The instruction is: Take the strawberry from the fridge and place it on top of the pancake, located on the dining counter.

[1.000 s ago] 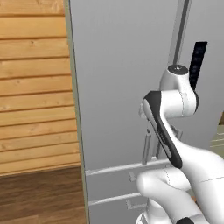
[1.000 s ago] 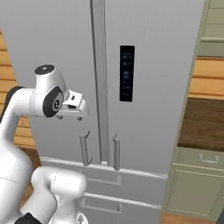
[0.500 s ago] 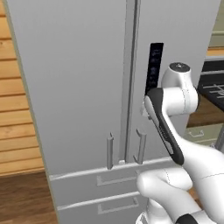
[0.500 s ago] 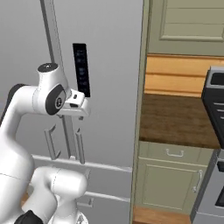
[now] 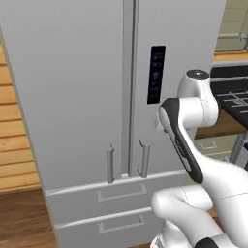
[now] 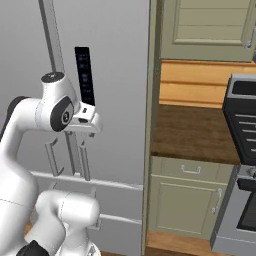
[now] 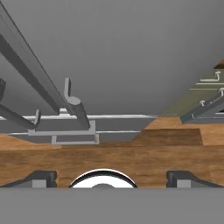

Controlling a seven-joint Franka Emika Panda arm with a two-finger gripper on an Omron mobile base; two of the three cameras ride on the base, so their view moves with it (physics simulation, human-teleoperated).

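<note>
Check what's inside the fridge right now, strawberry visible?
No. The fridge has both doors shut, handles side by side above two closed drawers, so the interior is hidden. The hand is open and holds nothing.

One fridge (image 5: 87, 87) stands shut, with two upper doors, two vertical door handles (image 5: 110, 163), one black control panel (image 5: 156, 74) and two lower drawers (image 5: 111, 193). Beside it are one wooden bench (image 6: 192, 131), one stove (image 6: 242, 165) and two sage-green base cabinet fronts (image 6: 192, 200).
</note>
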